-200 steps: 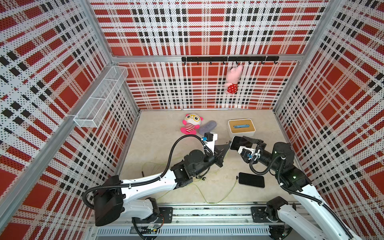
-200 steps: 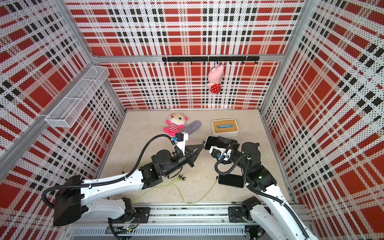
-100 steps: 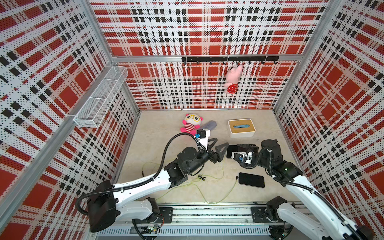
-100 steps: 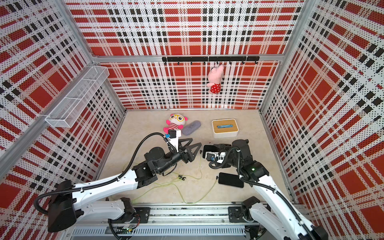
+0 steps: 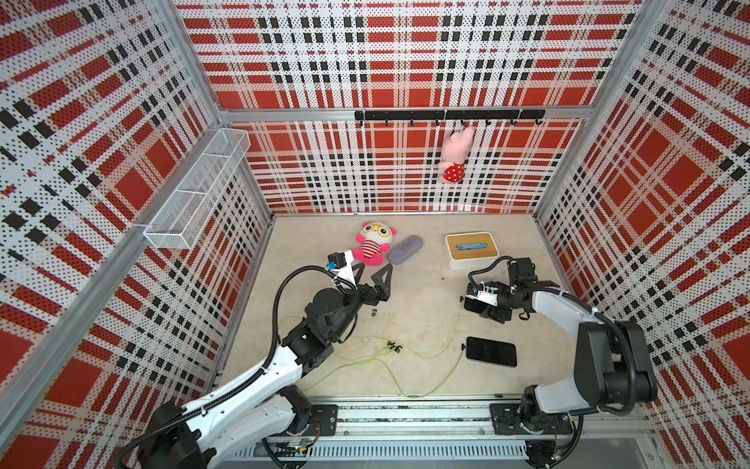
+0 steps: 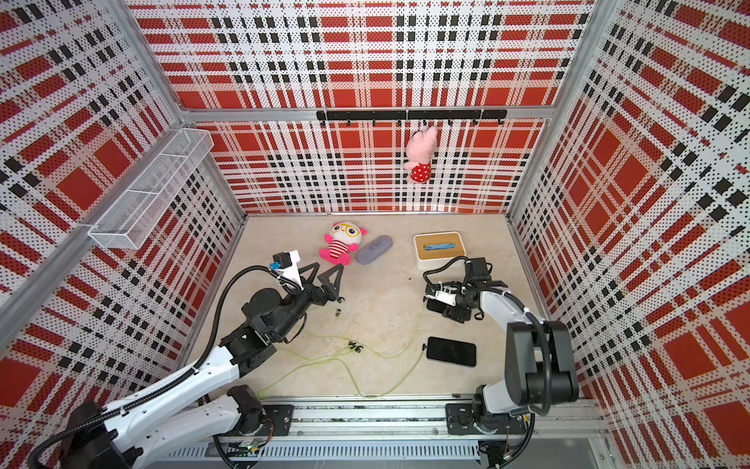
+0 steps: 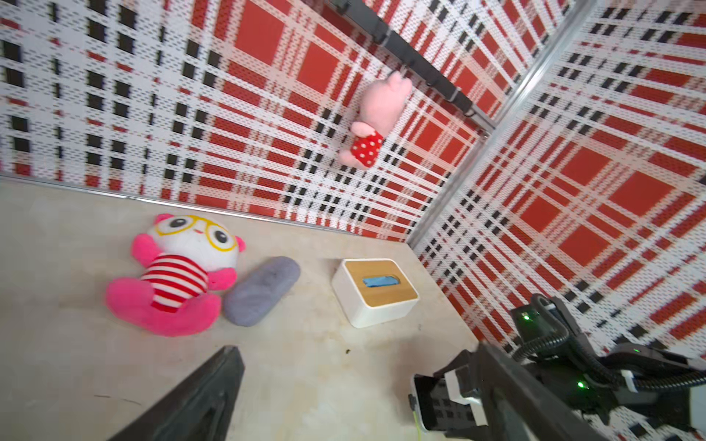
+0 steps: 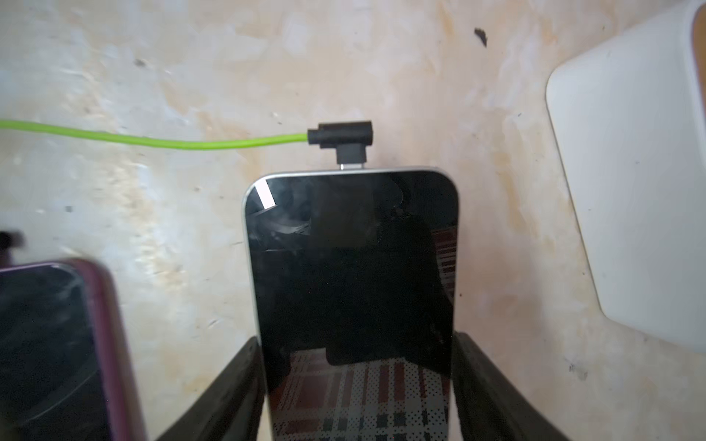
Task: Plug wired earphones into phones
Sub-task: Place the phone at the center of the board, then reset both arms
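Green cable: led off from the angled black plug to one side of the right pincer, slack over the table.
Black plug: seated in the end of the silver-edged phone, just beyond the right pincer's fingertips. A sliver of metal shank is left showing, so full seating cannot be confirmed.
Right pincer: closed on the phone's long sides, the phone clamped between its fingers.
Left pincer: spread wide, nothing held, well apart from plug and phone.
Second phone: laid flat beside the right pincer, on the robot's side, with a plug at its end.
Risk: the plug could be levered loose or bent if the held phone is swung and the cable drawn tight.
Risk: cable loops near the left arm could be snagged and the phones dragged.
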`<action>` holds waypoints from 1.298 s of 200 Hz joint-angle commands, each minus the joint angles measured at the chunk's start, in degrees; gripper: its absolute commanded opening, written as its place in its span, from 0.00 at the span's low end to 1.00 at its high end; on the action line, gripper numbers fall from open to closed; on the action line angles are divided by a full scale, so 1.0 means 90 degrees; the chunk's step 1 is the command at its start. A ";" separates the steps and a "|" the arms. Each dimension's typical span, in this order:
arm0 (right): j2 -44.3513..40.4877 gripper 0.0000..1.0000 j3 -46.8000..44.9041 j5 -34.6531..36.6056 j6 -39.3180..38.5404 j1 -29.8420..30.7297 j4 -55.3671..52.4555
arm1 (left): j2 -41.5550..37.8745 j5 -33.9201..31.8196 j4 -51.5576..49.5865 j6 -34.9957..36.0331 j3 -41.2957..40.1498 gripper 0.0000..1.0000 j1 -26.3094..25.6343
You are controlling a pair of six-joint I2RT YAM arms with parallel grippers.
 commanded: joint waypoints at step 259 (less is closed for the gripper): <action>-0.0405 1.00 -0.4683 0.1977 0.7967 -0.0238 1.2058 | 0.1916 -0.1047 0.4199 0.2302 -0.2563 0.98 0.4123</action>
